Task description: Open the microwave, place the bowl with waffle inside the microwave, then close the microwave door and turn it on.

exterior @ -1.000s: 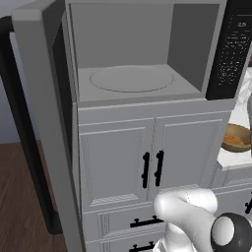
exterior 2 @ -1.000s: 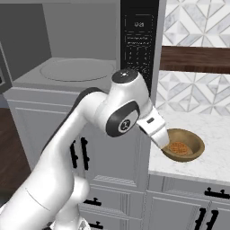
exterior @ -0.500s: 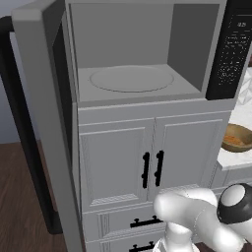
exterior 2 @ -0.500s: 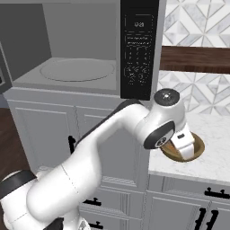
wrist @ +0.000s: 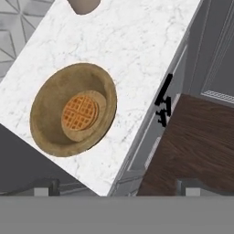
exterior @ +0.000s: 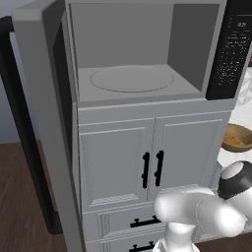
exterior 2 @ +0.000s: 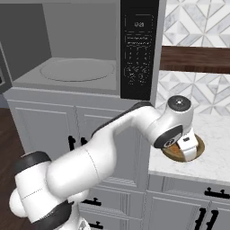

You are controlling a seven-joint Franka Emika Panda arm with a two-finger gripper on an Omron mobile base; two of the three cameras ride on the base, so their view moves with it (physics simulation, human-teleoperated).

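I see the microwave [exterior: 147, 64] standing with its cavity exposed; the round turntable [exterior: 131, 78] lies bare on the pale floor. The microwave door [exterior: 37, 113] is swung fully out to the left in the left base view, edge-on to the camera, with its black handle bar [exterior: 22, 147] beyond it. The keypad strip [exterior 2: 139, 49] runs down the cavity's right side.

The bowl [wrist: 73, 109] sits on the white marble counter [wrist: 146, 59], to the right of the microwave and below its level, near the counter's front edge. The waffle [wrist: 80, 112] lies flat in the bowl's centre.

The gripper [exterior 2: 188, 150] hangs directly over the bowl in the right base view, and the hand and wrist cover most of the bowl there. Its fingertips [wrist: 45, 188] show at the bottom of the hand view, set far apart with nothing between them: jaws spread wide, holding nothing. I cannot tell whether they touch the bowl.

Around it: a tan object [wrist: 83, 5] stands on the counter, cut by the top edge of the hand view, well apart from the bowl. Grey panelled cabinet doors [exterior: 152, 162] with black handles sit under the microwave. A patterned tile backsplash [exterior 2: 197, 27] and a dark wooden shelf [exterior 2: 195, 59] are behind the counter.
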